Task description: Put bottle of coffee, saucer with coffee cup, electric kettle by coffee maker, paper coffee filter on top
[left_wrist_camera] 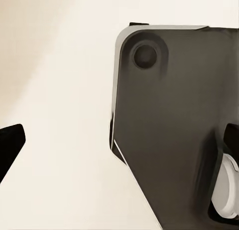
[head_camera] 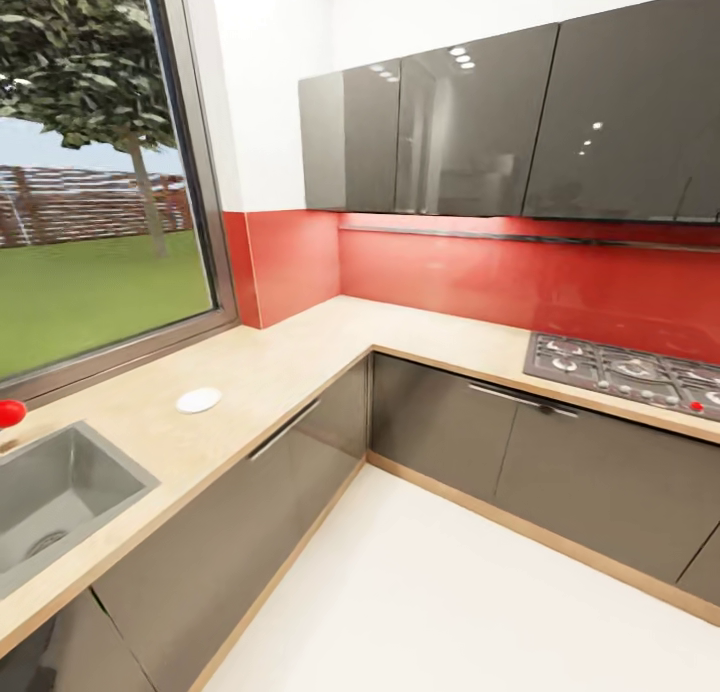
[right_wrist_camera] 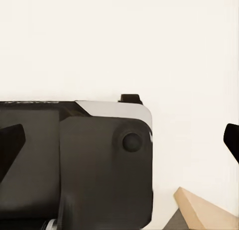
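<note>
Head view: L-shaped kitchen corner. Countertop [head_camera: 300, 357], light tan, matte, wood-look, runs under the window [head_camera: 90, 172] and turns along the red backsplash [head_camera: 500, 272]. Saucer [head_camera: 198, 400], flat white disc, lies alone on the countertop, between the sink and the corner, about midway between the window and the front edge. Steel sink [head_camera: 60, 487], rectangular basin with a round drain, is set into the top at left. A small red round object [head_camera: 10, 413] sits at the frame edge behind the sink; what it is cannot be told. Gas hob [head_camera: 625, 370], grey with dark grates and 1 red knob, is on the right run. Glossy dark-grey upper cabinets [head_camera: 470, 122] reflect ceiling spots; matte grey lower doors carry slim bar handles. Floor [head_camera: 440, 592] pale, smooth.

Left wrist view: left gripper [left_wrist_camera: 119, 140] points down over the pale floor. 1 black fingertip [left_wrist_camera: 10, 145] shows at one edge, another at the opposite edge; the jaws stand wide apart, nothing between them. A dark grey rounded robot panel [left_wrist_camera: 169, 130] with a round recess lies below.

Right wrist view: right gripper [right_wrist_camera: 122, 140] likewise spread, tips at opposite edges, holding nothing. Below it, a dark panel [right_wrist_camera: 99, 165] with a round button, plus a tan wooden strip [right_wrist_camera: 204, 212] at the corner, which the left wrist view lacks.
</note>
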